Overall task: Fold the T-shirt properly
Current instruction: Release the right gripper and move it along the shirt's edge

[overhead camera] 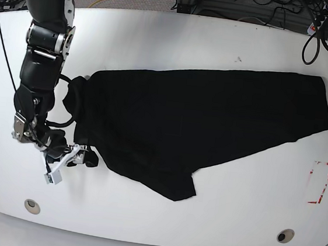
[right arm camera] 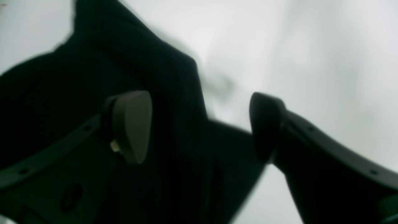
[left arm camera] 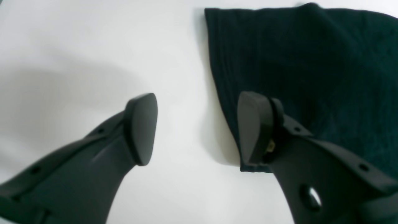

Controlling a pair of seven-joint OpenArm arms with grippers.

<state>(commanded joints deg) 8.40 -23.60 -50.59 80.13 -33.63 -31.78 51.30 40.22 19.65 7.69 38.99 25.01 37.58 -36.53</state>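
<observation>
Fingers apart over black, rumpled T-shirt spread on white table

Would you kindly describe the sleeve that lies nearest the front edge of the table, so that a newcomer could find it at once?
Start with the white table and the black T-shirt spread across its middle. From the shirt's lower edge a sleeve juts toward the table's front edge. It is the only part that points that way, ending in a short straight hem.
</observation>
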